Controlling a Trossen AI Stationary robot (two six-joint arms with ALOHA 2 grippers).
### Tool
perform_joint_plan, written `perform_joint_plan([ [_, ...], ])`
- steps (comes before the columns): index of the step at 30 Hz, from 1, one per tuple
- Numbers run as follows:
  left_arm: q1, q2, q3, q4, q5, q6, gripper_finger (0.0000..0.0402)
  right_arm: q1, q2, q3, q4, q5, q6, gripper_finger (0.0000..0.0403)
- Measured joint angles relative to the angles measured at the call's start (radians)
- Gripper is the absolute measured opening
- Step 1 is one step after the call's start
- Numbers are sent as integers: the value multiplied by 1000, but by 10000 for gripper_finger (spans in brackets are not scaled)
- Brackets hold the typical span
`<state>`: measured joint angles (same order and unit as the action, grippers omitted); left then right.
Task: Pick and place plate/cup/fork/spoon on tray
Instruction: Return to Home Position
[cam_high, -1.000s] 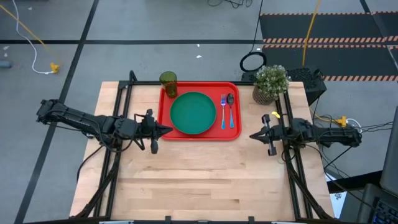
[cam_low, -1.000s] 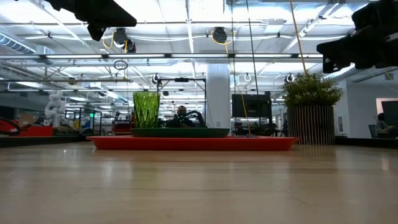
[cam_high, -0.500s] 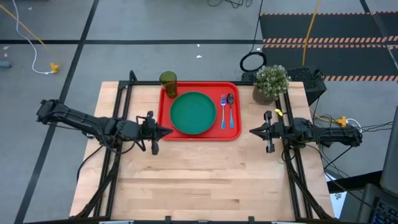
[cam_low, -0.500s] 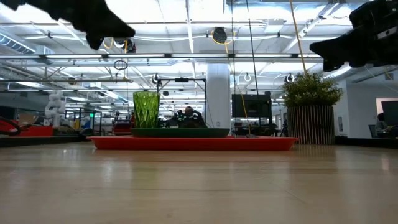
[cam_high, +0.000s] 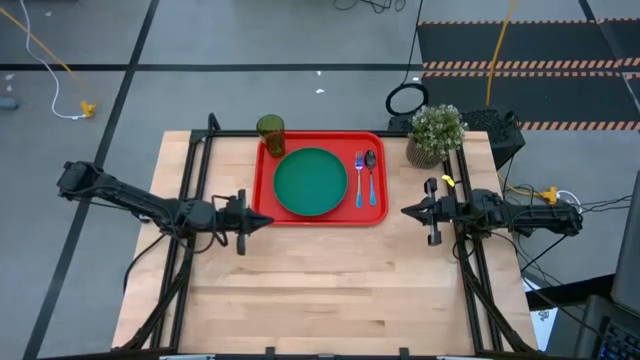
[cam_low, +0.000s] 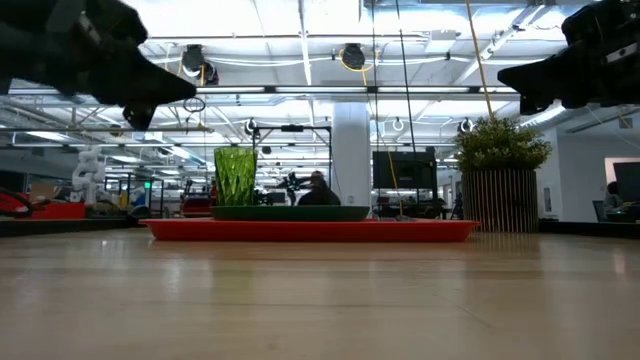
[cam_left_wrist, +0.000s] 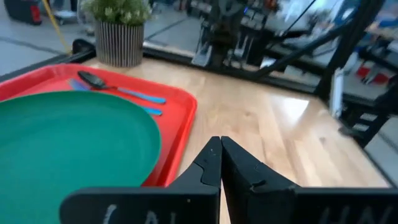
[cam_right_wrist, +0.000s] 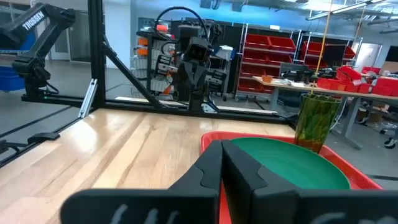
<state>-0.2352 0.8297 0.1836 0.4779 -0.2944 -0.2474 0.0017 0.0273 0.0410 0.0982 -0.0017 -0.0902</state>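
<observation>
Four tableware items sit at upper centre of the high view: plate (cam_high: 311, 182), fork (cam_high: 359, 180) and spoon (cam_high: 370, 176) on the red tray (cam_high: 322, 217). The cup (cam_high: 270, 130) stands at its upper-left corner; whether it is inside the rim cannot be told. The left gripper (cam_high: 266, 220) and right gripper (cam_high: 407, 212), both closed and empty, flank the tray.

In the low view, bare worktop (cam_low: 320, 300) fills the lower frame.

Both wrist views show pinched fingers. Placement looks finished; withdrawing needs only clearing the rim.

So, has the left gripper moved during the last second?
Yes. In the high view the left gripper, shut, has drawn slightly toward the near table edge, away from the tray; in the low view it hangs lower.
</observation>
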Motion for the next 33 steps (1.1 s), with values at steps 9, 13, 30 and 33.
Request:
perform_joint_plan([
  [9, 0, -142, -172, 126, 97, 8, 1, 0, 0, 0, 2, 0, 0, 0],
  [13, 1, -219, -174, 63, 126, 63, 1, 0, 0, 0, 2, 1, 0, 0],
  [30, 4, -675, -174, -384, 189, 227, 2, 0, 0, 0, 2, 1, 0, 0],
  [33, 24, -761, -172, -451, 218, 228, 1, 0, 0, 0, 2, 1, 0, 0],
])
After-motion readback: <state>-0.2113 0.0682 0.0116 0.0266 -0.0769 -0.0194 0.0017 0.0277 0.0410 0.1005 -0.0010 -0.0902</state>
